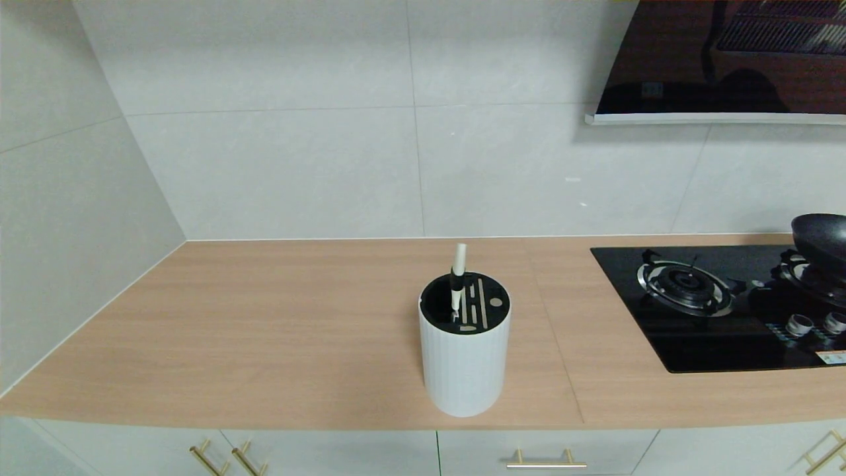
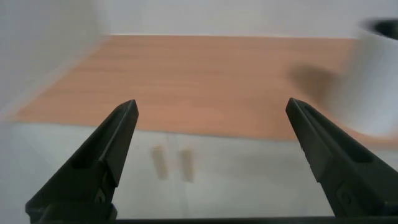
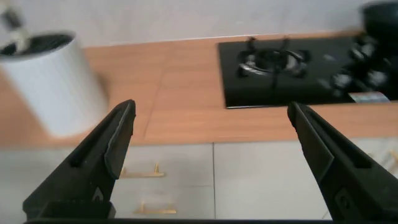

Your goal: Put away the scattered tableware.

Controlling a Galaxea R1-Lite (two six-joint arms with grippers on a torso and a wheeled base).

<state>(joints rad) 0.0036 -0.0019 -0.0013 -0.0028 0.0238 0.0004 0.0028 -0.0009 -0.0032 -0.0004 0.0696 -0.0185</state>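
In white ribbed holder (image 1: pixel 464 360): blk/white utensil (image 1: pixel 457 281)

1. The holder (image 1: pixel 464 357) is standing on the countertop (image 1: pixel 264 317), close to its near edge and about midway along it.
2. A utensil (image 1: pixel 457 277) is standing upright in the holder, just left of the slots in its top, with its handle sticking out above the rim.
3. The stove (image 1: pixel 714 311) is sitting in the countertop to the right of the holder, well apart from it.
4. A pan (image 1: pixel 823 241) is resting on the stove's far right burner.
5. The hood (image 1: pixel 727 59) is hanging on the far wall above the stove.
6. Cabinet handles (image 1: pixel 546 459) are sitting below the countertop's near edge.
7. The left gripper (image 2: pixel 211 104) is hanging before that near edge, left of the holder.
8. The right gripper (image 3: pixel 211 106) is hanging before the same edge, facing the stretch between holder and stove.
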